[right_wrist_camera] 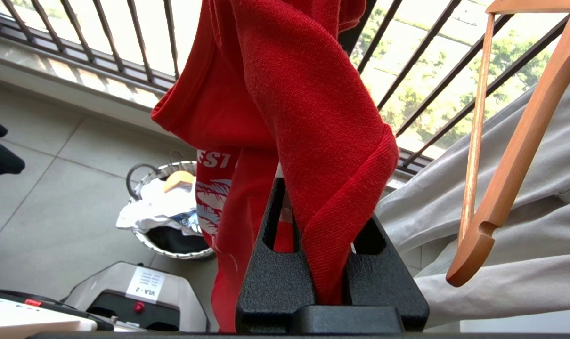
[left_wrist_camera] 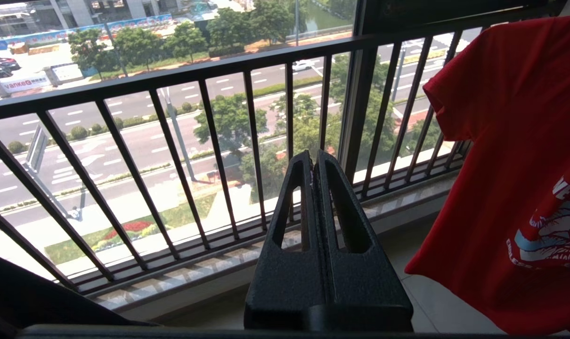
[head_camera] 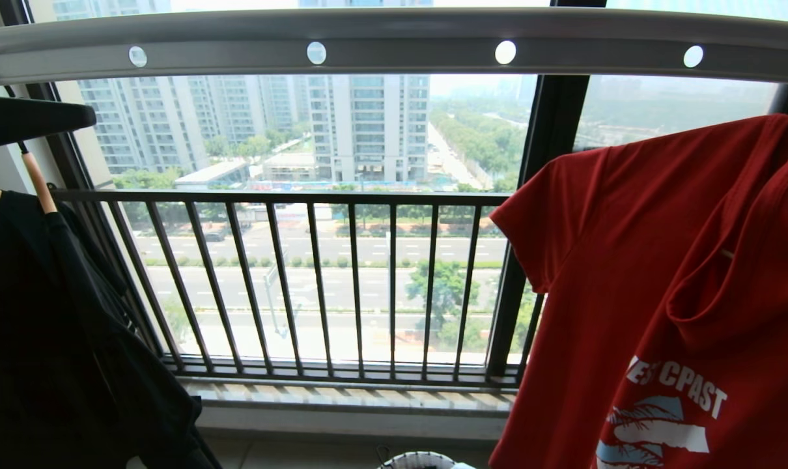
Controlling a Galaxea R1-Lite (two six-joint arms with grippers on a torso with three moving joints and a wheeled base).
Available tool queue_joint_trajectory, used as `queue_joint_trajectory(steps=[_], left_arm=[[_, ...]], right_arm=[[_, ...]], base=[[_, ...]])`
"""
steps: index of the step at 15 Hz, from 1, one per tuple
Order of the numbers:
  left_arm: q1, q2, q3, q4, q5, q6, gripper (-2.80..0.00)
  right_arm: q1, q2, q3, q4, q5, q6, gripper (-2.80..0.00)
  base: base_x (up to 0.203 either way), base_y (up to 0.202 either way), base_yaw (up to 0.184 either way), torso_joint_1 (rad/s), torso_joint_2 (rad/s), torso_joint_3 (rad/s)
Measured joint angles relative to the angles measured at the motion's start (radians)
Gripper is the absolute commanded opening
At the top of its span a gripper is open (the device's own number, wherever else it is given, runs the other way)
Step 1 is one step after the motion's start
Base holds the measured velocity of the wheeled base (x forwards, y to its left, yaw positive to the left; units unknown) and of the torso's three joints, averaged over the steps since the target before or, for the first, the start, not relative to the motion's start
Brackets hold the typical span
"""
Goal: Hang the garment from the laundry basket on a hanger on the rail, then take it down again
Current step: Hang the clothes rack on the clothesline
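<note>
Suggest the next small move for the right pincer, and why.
Probably ease the red T-shirt over the bare end of the hanger: the right pincer is shut on its fabric, and it looks only partly on the hanger.

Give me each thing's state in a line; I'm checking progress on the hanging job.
Red T-shirt: off the floor, held up below the rail, a fold pinched by the right gripper.
Right gripper: fingers shut on the red T-shirt.
Left gripper: fingers shut, empty, pointing at the railing.
Rail: overhead, the red T-shirt's hanger hooked on it.
Laundry basket: on the floor, clothes inside.
Black T-shirt: hanging on a wooden hanger.
</note>
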Motion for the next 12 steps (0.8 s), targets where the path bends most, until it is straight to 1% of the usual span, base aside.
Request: queue_joint_trajectory(steps=[5, 7, 9, 12], left_arm=[[0.0, 0.0, 0.0, 0.0, 0.0, 0.0, -2.8], [0.0, 0.0, 0.0, 0.0, 0.0, 0.0, -2.8], [0.0, 0.0, 0.0, 0.0, 0.0, 0.0, -2.8], [0.0, 0.0, 0.0, 0.0, 0.0, 0.001, -2.8]], right_arm=[[0.001, 0.0, 0.022, -0.016, 0.013, 0.005, -2.8], [0.001, 0.001, 0.057, -0.079, 0.013, 0.005, -2.8], [0.001, 0.006, 0.111, -0.173, 0.01, 0.001, -2.8], [0.003, 0.021, 0.177, -0.266, 0.01, 0.003, -2.8]], base=[[0.0, 0.0, 0.0, 0.0, 0.0, 0.0], [0.0, 0.0, 0.0, 0.0, 0.0, 0.0], [0.0, 0.0, 0.0, 0.0, 0.0, 0.0], [0.0, 0.0, 0.0, 0.0, 0.0, 0.0]])
